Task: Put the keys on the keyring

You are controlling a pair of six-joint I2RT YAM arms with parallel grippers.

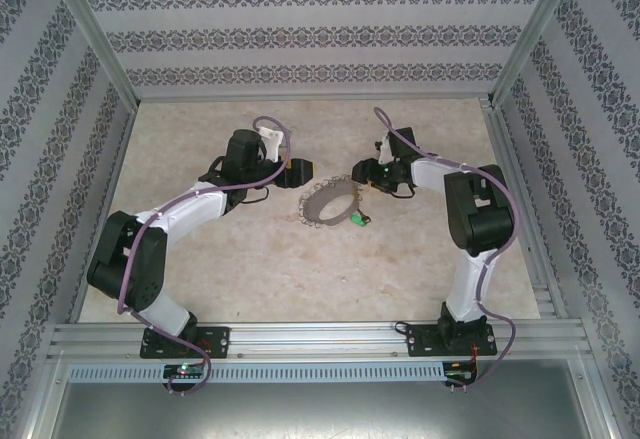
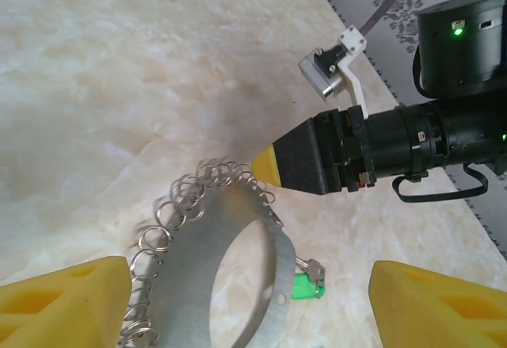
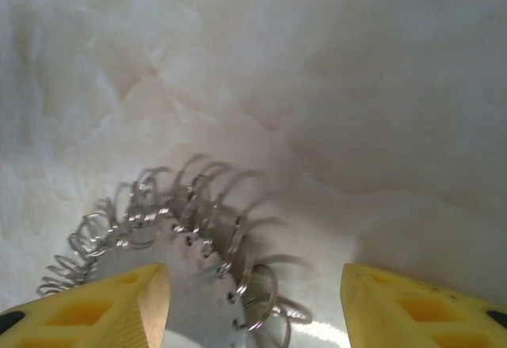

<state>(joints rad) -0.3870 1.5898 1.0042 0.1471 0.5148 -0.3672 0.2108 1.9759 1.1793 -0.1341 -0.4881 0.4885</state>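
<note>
On the move: both pincers are released and empty. The left pincer and right pincer flank the keyring, which lies flat on the table. The green-headed key touches the ring's near-right edge; threaded or merely beside, cannot tell. Judgement: attachment step in hand. Next: confirm the hookup, else a fine pinch on the key head.

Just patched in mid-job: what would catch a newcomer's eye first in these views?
A flat silvery metal keyring fringed with small wire loops lies in the middle of the pale marbled table, with a tiny green-headed key at its near-right edge. The left hand and the right hand, both open and yellow-tipped, flank its far side.
</note>
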